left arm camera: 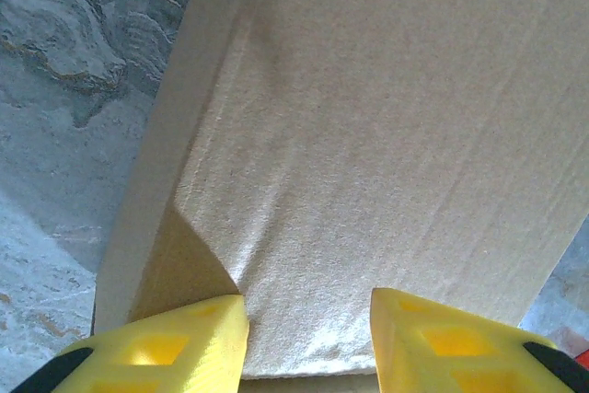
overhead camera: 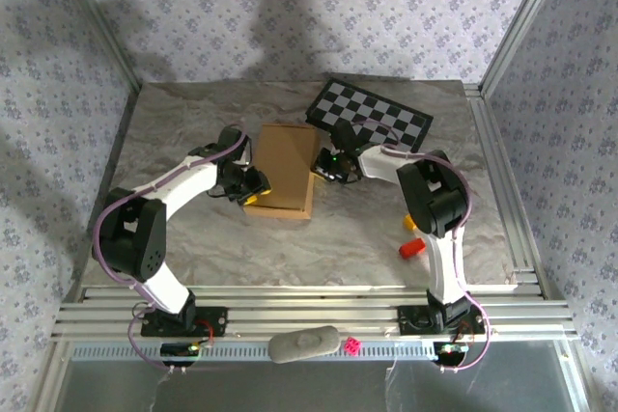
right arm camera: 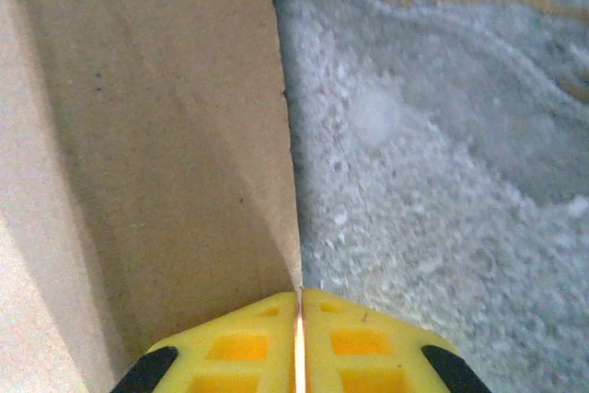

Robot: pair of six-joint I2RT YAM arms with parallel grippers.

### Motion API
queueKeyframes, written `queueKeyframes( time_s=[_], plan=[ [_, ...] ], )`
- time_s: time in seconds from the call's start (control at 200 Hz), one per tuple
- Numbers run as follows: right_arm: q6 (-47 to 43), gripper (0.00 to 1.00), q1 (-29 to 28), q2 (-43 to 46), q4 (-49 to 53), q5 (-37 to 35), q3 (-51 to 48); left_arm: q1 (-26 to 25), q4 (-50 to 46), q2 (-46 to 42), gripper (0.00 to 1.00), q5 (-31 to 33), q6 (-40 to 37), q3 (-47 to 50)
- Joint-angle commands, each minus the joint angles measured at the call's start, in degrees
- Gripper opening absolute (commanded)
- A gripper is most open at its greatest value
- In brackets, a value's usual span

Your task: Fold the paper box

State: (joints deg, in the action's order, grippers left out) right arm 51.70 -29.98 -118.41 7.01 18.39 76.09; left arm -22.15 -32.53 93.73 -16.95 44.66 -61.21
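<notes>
Your right gripper (right arm camera: 300,294), pressed together, seems to press against the right side of the plain brown cardboard paper box (overhead camera: 288,166); left gripper (left arm camera: 308,306) spread. Push hard and the box may slip.

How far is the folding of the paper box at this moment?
Done: most of it; the paper box stands with its walls up and its top down. In hand: the right claw is shut on nothing, against a side wall, while the left claw, open, sits at a panel's edge. Left: apparently little or nothing.
</notes>
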Motion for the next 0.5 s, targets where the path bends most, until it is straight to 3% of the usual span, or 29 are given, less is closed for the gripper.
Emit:
queueKeyframes(
  time_s=[0.0,0.495],
  plan=[
    [0.47,0.11,-6.67,1.71,2.75,9.30,-2.43,-1.90,3.42,3.12,0.41,-3.85,0.85,3.01],
    [0.91,0.12,-10.55,7.46,2.38,9.16,-10.72,-2.59,5.11,2.59,0.40,-4.06,2.52,4.08]
  ],
)
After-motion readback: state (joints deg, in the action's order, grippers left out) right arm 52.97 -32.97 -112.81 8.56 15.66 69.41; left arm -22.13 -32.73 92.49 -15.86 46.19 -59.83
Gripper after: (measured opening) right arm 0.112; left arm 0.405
